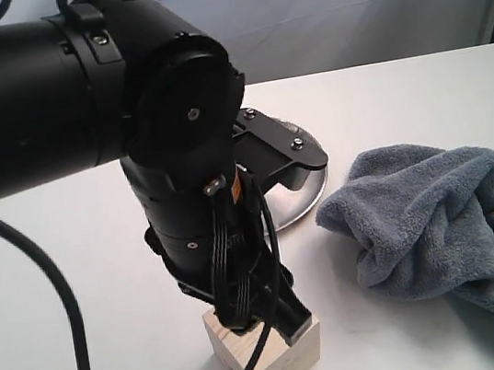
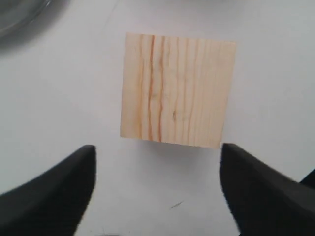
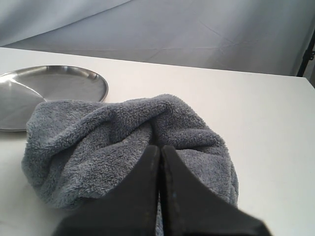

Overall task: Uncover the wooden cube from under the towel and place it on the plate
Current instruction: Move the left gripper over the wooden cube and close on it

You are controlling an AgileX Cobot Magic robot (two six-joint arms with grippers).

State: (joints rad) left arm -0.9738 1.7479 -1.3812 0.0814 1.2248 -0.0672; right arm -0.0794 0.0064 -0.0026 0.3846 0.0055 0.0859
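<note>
Your wooden cube point(image 2: 177, 88): pale, darker grain lines, uncovered.
Left gripper point(image 2: 157, 150) gapes empty by it; right gripper point(image 3: 160, 147) pinched together (left arm point(image 1: 29, 96) hides most of the plate point(image 1: 300, 197)).

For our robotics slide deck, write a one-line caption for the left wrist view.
Open left end effector lined up with the uncovered wooden cube on the white table.

The wooden cube point(image 2: 177, 88) sits uncovered, flat on the white surface point(image 1: 401, 97) — pale wood with darker grain lines running across its top face. The towel point(image 1: 439, 221) (thick, fluffy, blue-grey) lies crumpled in a heap apart from it, near the plate point(image 3: 49, 91) — round, shiny steel, shallow-rimmed.
</note>
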